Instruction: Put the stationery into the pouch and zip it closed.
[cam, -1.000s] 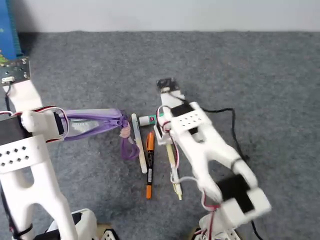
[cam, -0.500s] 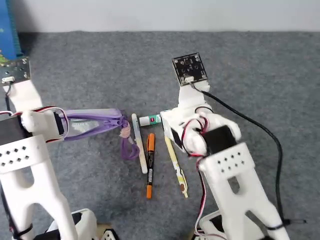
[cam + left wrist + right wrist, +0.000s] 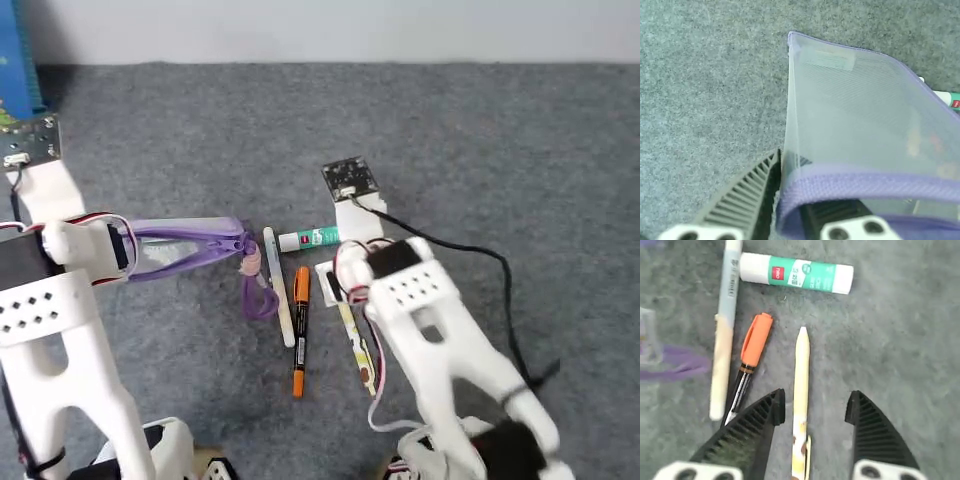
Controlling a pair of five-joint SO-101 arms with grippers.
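Clamped between the ribbed grey fingers of the left gripper (image 3: 790, 192): a translucent mesh pouch with purple fabric trim (image 3: 855, 120), pinched at one end and held on edge just above the grey felt-like table surface (image 3: 520, 150). From the high view, reaches out from that gripper toward the middle of the table as a long narrow wedge (image 3: 190, 247), with purple edging along both long sides closing to a pale pink tab at the far end. Below that end, a purple strap loop (image 3: 258, 298) lying on the felt. Zip open or closed: cannot tell.

Just beside the loop, laid roughly parallel on the table:
- a slim pale pen, bluish-white at one end and cream at the other (image 3: 278, 285), nearest the strap
- a black marker with an orange cap (image 3: 299, 330)
- a cream pen with small brown print (image 3: 356, 350)

Crosswise near their far ends, a white glue stick with a green label (image 3: 312, 239). All four outside the pouch.

Over the cream pen, the right gripper (image 3: 815, 400), spread wide, with one dark ribbed finger on either side of the barrel and clear of it on both sides. Tapered tip of that pen toward the glue stick, near it but apart.
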